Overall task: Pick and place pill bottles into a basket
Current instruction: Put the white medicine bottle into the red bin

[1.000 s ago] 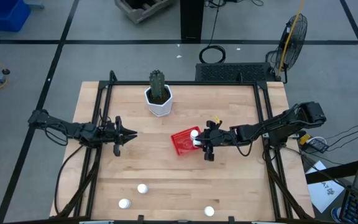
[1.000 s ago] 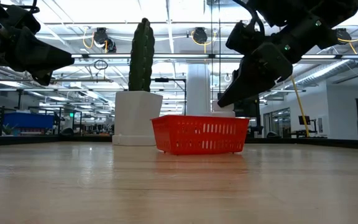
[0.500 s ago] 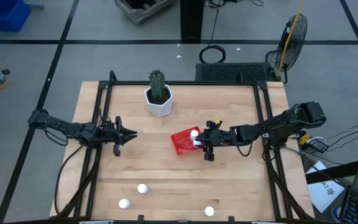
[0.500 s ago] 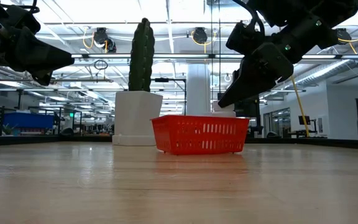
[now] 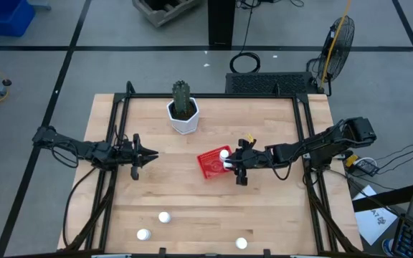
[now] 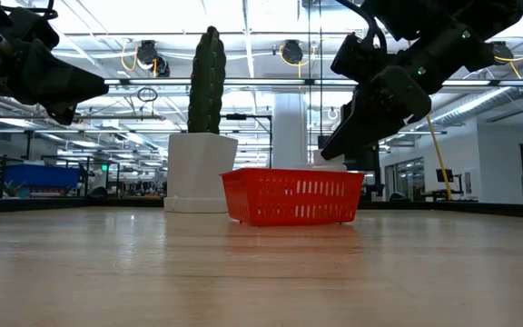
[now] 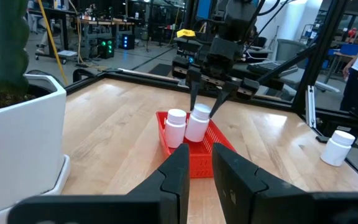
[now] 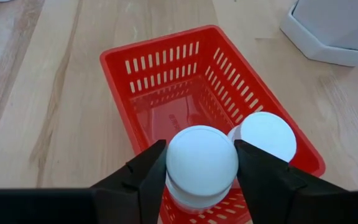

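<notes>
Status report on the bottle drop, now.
Right gripper over the basket, shut on a pill bottle; second bottle already inside. Left gripper idle, clear of the basket. Three bottles left on table. Nothing obstructing.

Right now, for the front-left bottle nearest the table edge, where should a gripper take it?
Grip that pill bottle across its round sides, coming straight down. It stands upright and alone, apart from its neighbour, so fingers can probably fit either side. The left gripper is closest.
</notes>
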